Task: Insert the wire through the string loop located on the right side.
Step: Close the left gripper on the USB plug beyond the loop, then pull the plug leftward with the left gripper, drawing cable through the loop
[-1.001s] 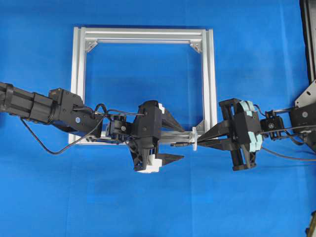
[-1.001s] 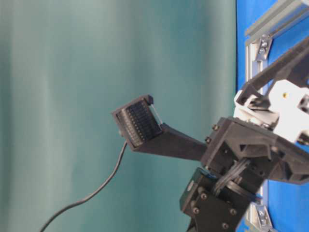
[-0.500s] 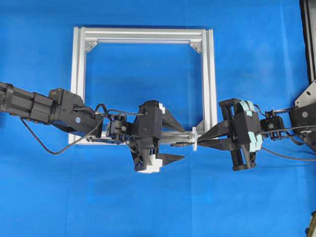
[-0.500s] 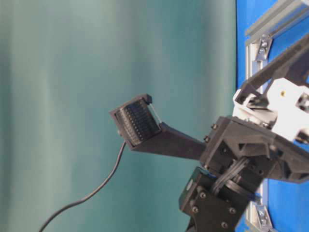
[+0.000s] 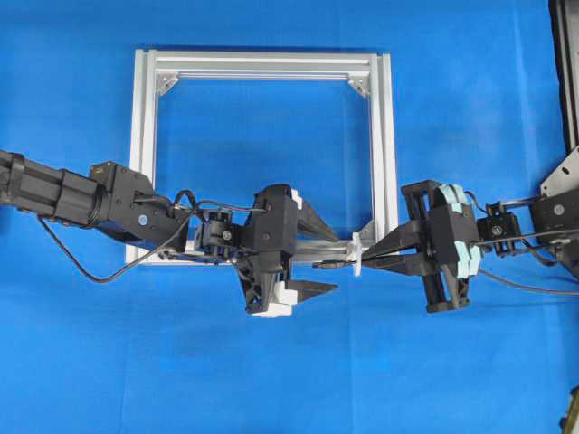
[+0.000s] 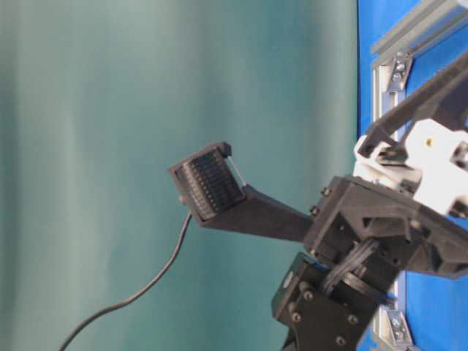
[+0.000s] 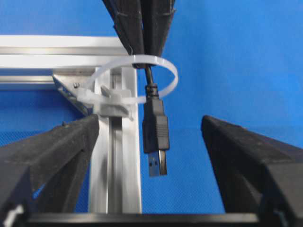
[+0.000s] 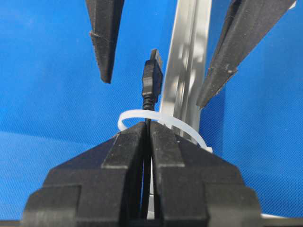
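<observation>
I have the right gripper clamped shut on the wire, the black cable pinched between its two fingers just behind the white string loop. The USB plug has already passed through the loop and sticks out past the right fingertips, pointing toward my left gripper. The loop is a cable tie fixed to the aluminium frame bar, which sits just beside the plug.

The left gripper's fingers stand apart, one on each side of the plug and not touching it. From the overhead view the two grippers face each other across the loop.

Step in hand, as I judge it: take the plug with the left fingers so the wire can be drawn on through.

Notes for doing it well:
- Keep the right clamp firm until the left fingers bear on the plug body, not the metal tip.
- Centre the plug between the left fingers before closing; it sits a little nearer the finger away from the frame.
- Close slowly, so the plug is not knocked sideways against the frame bar.
- Release right only after the left hold looks secure.
</observation>
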Controlling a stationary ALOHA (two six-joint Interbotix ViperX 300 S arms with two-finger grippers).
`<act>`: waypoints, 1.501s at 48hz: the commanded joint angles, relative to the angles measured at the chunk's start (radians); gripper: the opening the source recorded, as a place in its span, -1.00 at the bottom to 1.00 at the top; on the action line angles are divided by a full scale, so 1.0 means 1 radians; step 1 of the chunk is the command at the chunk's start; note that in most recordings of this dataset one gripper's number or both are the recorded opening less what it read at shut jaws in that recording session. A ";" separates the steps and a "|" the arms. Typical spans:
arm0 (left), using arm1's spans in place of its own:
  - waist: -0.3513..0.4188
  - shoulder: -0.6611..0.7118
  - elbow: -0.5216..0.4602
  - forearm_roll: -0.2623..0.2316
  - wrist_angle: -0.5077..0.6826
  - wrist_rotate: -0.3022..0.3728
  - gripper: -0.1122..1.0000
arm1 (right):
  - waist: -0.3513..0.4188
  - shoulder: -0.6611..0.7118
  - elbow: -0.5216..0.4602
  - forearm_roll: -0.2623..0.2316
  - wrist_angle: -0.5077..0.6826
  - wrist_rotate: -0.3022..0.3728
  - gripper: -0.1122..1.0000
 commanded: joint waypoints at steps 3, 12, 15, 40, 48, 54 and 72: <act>-0.005 -0.020 -0.021 0.000 0.011 0.002 0.35 | -0.002 -0.008 -0.015 0.002 -0.011 0.000 -0.85; -0.005 -0.020 -0.018 0.002 0.009 0.003 -0.60 | -0.002 -0.008 -0.015 0.002 -0.011 0.000 -0.85; -0.005 -0.020 -0.018 0.002 0.009 0.003 -0.65 | -0.002 -0.008 -0.015 0.002 -0.008 0.000 -0.85; -0.003 -0.020 -0.015 0.002 0.009 0.003 -0.65 | -0.002 -0.008 -0.018 0.002 0.035 0.003 -0.74; -0.005 -0.021 -0.012 0.002 0.011 0.003 -0.65 | -0.002 -0.008 -0.025 0.002 0.074 0.005 -0.08; -0.005 -0.023 -0.011 0.002 0.011 0.003 -0.65 | -0.002 -0.009 -0.028 0.002 0.097 0.005 0.58; -0.005 -0.031 -0.002 0.002 0.015 0.003 -0.65 | -0.002 -0.008 -0.032 0.002 0.097 0.005 0.82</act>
